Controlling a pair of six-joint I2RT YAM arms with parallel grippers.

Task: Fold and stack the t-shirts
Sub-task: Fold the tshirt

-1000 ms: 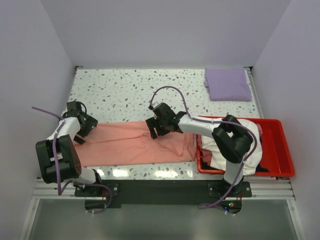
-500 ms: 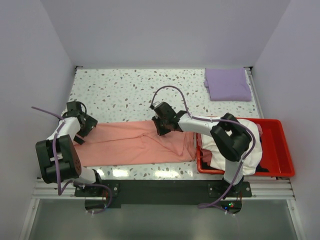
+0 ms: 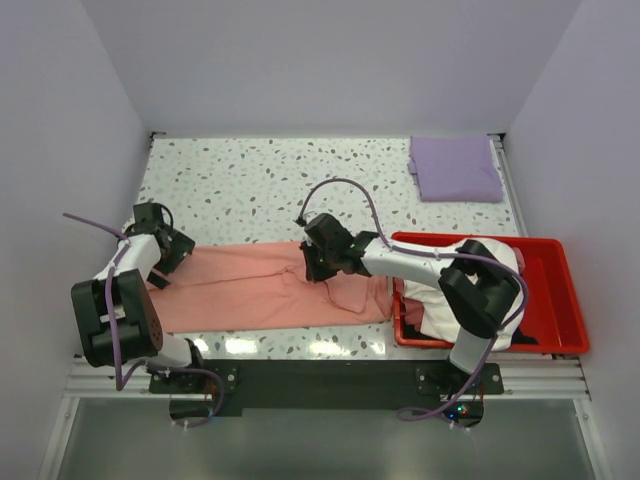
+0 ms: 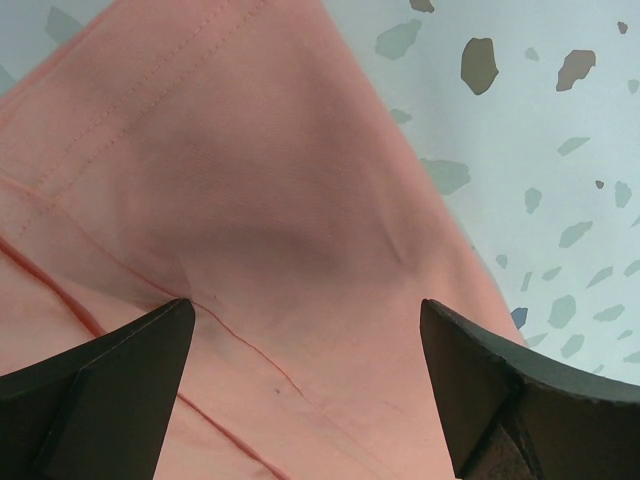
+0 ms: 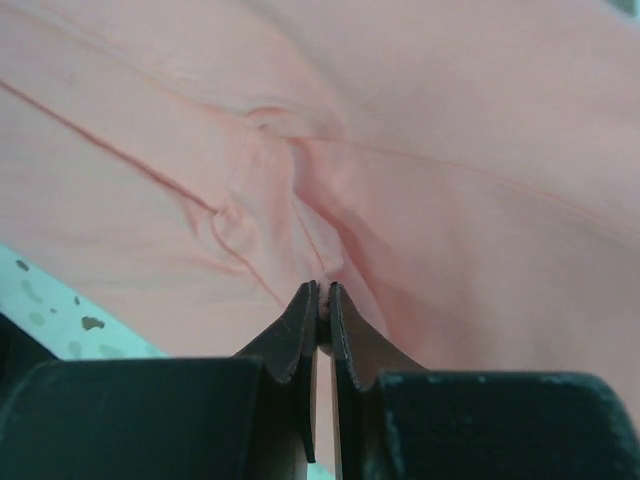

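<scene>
A salmon-pink t-shirt [image 3: 250,288] lies spread across the near part of the speckled table [image 3: 250,180]. My right gripper [image 3: 318,262] is shut on a pinched fold of that shirt [image 5: 420,200] near its middle; cloth puckers up between the closed fingertips [image 5: 308,300]. At the shirt's left end my left gripper [image 3: 160,262] stands wide open just above the pink cloth [image 4: 260,200], its fingers [image 4: 120,370] apart with nothing between them. A folded lavender t-shirt [image 3: 455,168] lies at the far right corner. Cream-white [image 3: 505,300] and black [image 3: 525,338] t-shirts are heaped in the bin.
A red plastic bin [image 3: 560,290] stands at the right near edge, beside the pink shirt's right end. White walls close the table on three sides.
My right gripper has closed on a fold of the pink shirt and shifted slightly, its arm now lying lower over the bin. The left arm has not moved.
</scene>
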